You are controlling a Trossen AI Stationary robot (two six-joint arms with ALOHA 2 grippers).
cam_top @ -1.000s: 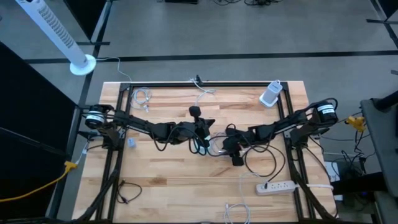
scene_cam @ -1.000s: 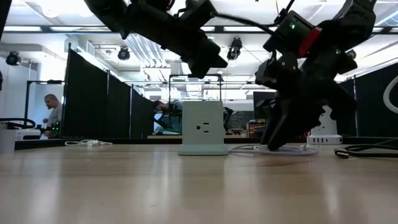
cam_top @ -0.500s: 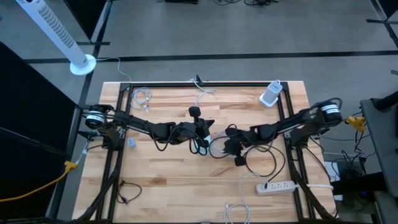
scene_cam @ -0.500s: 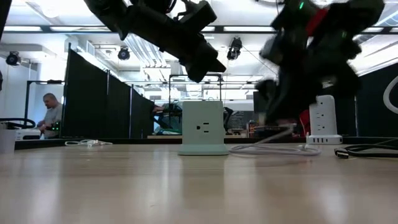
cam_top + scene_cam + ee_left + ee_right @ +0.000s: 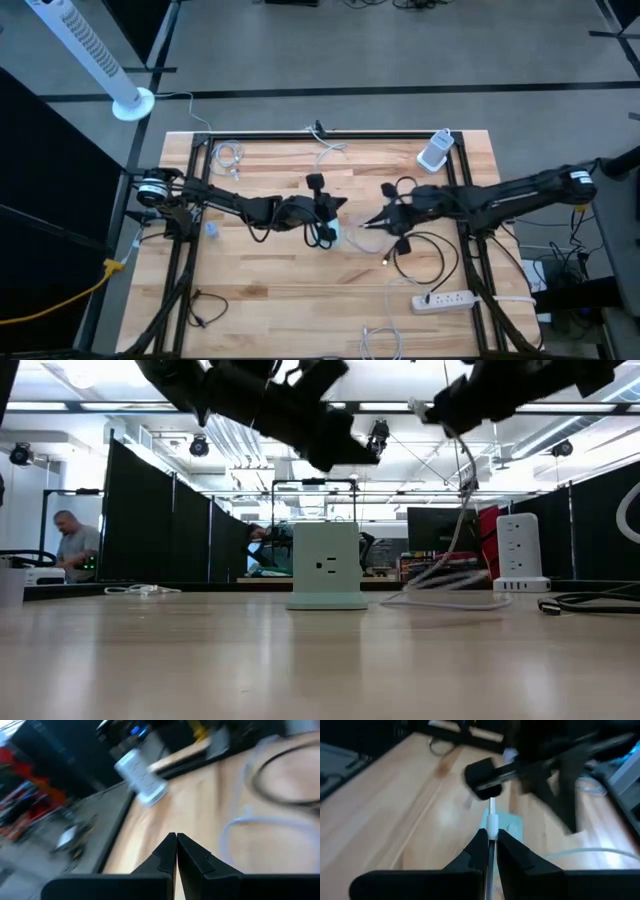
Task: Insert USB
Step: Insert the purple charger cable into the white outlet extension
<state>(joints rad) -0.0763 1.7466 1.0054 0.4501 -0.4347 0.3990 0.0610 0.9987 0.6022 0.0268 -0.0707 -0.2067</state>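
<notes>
1. The right gripper [image 5: 366, 225] is seen stretched out over the middle of the wooden table [image 5: 270, 290], lifted clear of the boards. In the right wrist view its fingers [image 5: 478, 851] are clamped on a white USB cable [image 5: 491, 822] right behind the plug, which sticks out past the tips.

2. From that pinch the same cable is seen hanging down in the low view [image 5: 462, 510] to a loose coil lying on the table [image 5: 440, 595].

3. The small pale outlet cube [image 5: 331, 233], where the plug belongs, is found standing upright near the table's centre, just beside the left gripper [image 5: 327, 216]. It is shown face-on in the low view [image 5: 326, 565]. The plug is held near it but apart; nothing is plugged in yet.

4. The left gripper's fingers [image 5: 165, 855] are shown pressed together with nothing between them, and it's held above the table close to the cube.

5. Other stuff spotted:
   - a white power strip [image 5: 444, 299] near the front right edge,
   - a white charging tower [image 5: 435, 151] at the far right corner,
   - a white tower fan [image 5: 92, 52] on the floor beyond the far left corner,
   - a person [image 5: 72, 545] in the room behind the table.
</notes>
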